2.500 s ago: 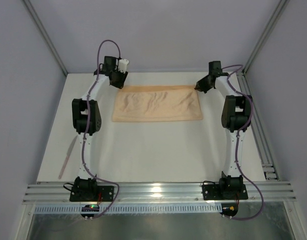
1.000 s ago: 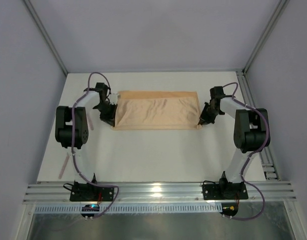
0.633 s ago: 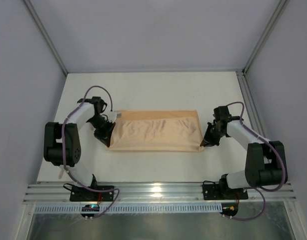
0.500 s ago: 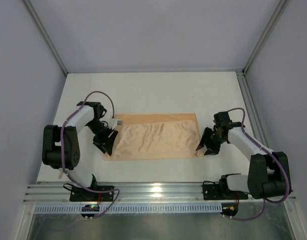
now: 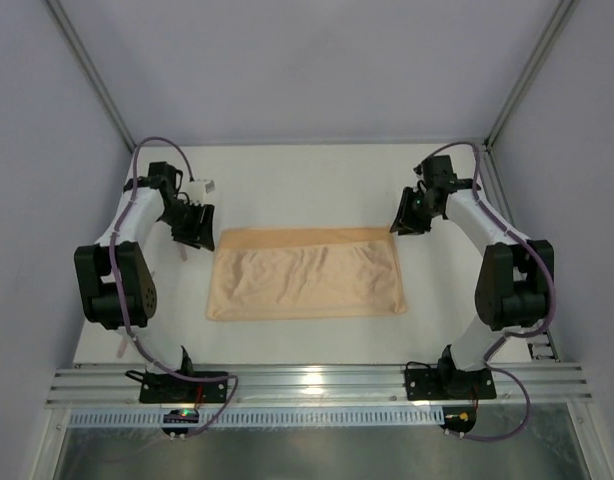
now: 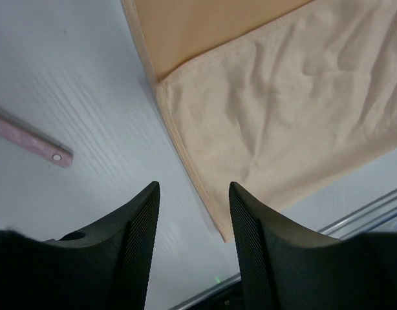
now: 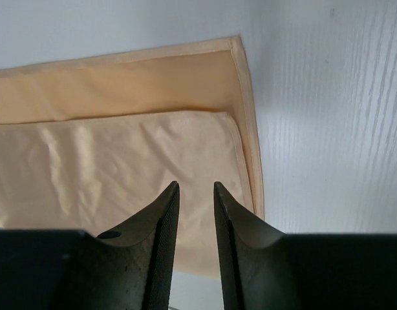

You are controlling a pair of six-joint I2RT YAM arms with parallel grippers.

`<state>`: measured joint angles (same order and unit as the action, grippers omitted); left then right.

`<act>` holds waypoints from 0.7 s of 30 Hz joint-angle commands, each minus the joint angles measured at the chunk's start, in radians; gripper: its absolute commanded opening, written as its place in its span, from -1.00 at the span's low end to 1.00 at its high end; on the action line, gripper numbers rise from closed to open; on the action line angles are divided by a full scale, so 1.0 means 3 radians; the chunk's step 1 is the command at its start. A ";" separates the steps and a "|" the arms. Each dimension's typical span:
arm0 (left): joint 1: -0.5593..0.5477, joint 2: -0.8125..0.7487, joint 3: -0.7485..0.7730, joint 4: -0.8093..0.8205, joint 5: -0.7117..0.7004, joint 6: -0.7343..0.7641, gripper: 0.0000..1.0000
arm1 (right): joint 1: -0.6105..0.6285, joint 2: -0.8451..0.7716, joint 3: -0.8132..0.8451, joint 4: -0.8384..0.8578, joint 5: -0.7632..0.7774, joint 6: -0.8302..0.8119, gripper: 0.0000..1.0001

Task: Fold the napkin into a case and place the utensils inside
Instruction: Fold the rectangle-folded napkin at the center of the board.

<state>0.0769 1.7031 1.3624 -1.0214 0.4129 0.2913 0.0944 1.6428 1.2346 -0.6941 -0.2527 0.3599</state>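
Overhead view: the napkin (image 5: 307,275) lies folded into a wide rectangle on the white table (image 5: 307,185), midway between the two arms. The left fingers (image 5: 195,232) hang just beyond its far left corner and the right fingers (image 5: 399,222) just beyond its far right corner. Neither pair touches the cloth. From this height the gap in each pair is too small to judge. The left wrist view settles it for that side: the fingers stand well apart with only table and cloth edge showing between them. It also shows one pink utensil (image 6: 32,139) lying on the table, apart from the napkin's edge, which the overhead view does not show clearly. The right wrist view shows its fingers parted by a narrower gap, holding nothing. Both wrist views show the fold itself: a paler upper layer (image 7: 108,168) stopping short of a deeper orange lower layer (image 7: 121,81).
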 commanded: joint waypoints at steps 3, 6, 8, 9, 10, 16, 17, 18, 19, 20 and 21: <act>-0.0036 0.0336 -0.0108 0.0668 -0.0190 -0.0214 0.03 | 0.0007 0.0439 0.0312 0.0135 -0.0001 -0.0392 -0.35; -0.0098 0.0428 -0.0108 0.0853 -0.0200 -0.0224 0.03 | 0.0012 0.0644 0.0404 0.0197 -0.0078 -0.0453 -0.31; -0.0144 0.0495 -0.0129 0.0996 -0.0241 -0.0250 0.00 | 0.0023 0.0761 0.0451 0.0237 -0.0109 -0.0469 -0.30; -0.0154 0.0510 -0.0134 0.1037 -0.0241 -0.0275 0.00 | 0.0038 0.0787 0.0461 0.0258 -0.0114 -0.0479 -0.30; -0.0159 0.0551 -0.0144 0.1073 -0.0257 -0.0286 -0.02 | 0.0043 0.0818 0.0471 0.0268 -0.0083 -0.0484 -0.30; -0.0164 0.0694 -0.0139 0.1150 -0.0282 -0.0255 -0.07 | 0.0069 0.1002 0.0502 0.0268 0.0004 -0.0560 -0.29; -0.0164 0.0714 -0.0139 0.1145 -0.0262 -0.0255 -0.08 | 0.0074 0.1023 0.0507 0.0263 0.0004 -0.0561 -0.29; -0.0174 0.0725 -0.0149 0.1129 -0.0242 -0.0250 -0.09 | 0.0069 0.1038 0.0512 0.0263 0.0009 -0.0561 -0.29; -0.0185 0.0730 -0.0149 0.1119 -0.0241 -0.0235 -0.12 | 0.0074 0.1058 0.0512 0.0268 0.0009 -0.0556 -0.29; -0.0185 0.0740 -0.0159 0.1114 -0.0236 -0.0235 -0.13 | 0.0079 0.1064 0.0512 0.0268 0.0004 -0.0540 -0.29; -0.0190 0.0740 -0.0175 0.1114 -0.0216 -0.0235 -0.15 | 0.0084 0.1074 0.0502 0.0273 -0.0006 -0.0535 -0.29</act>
<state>0.0261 1.9259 1.3193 -0.7128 0.3328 0.2176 0.1123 1.9579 1.3510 -0.6327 -0.2630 0.2123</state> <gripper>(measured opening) 0.434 0.354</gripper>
